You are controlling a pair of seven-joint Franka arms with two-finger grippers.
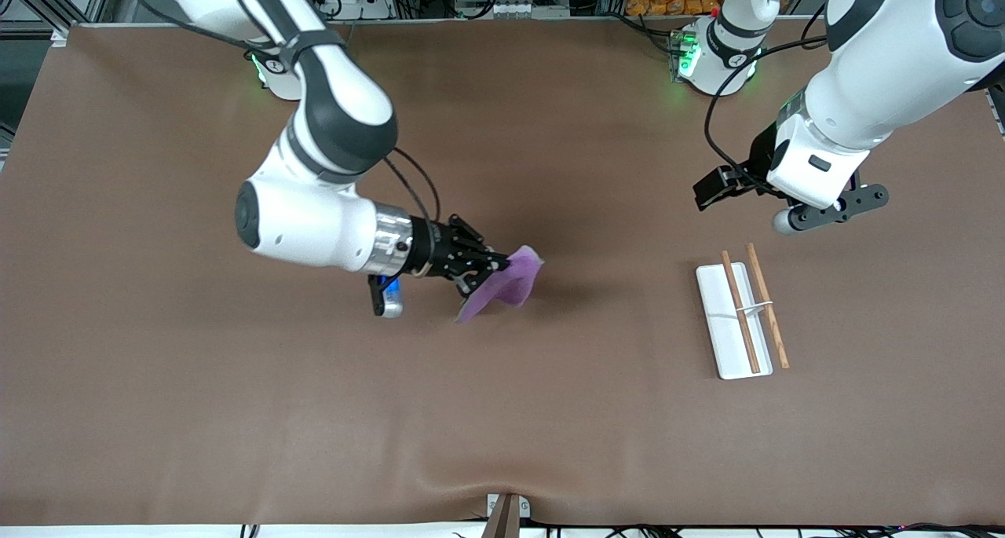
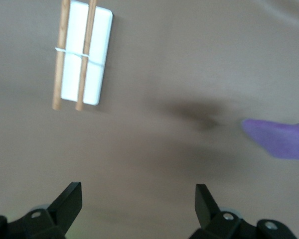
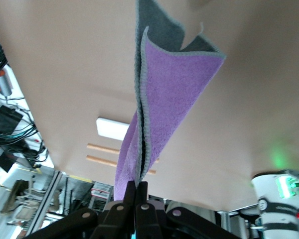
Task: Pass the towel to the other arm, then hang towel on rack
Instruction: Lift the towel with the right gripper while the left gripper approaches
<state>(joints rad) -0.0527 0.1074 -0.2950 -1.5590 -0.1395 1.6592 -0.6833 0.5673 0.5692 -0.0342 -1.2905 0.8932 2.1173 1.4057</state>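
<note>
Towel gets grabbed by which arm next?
Probably the left. Its left claw is open and empty above the table near the rack, while the right claw is shut on the towel, held up in the air toward it.

The towel (image 3: 164, 99) is purple with a grey edge. The rack (image 1: 730, 322) has a white base and brown wooden rods. The bench (image 1: 502, 428) is plain brown.
</note>
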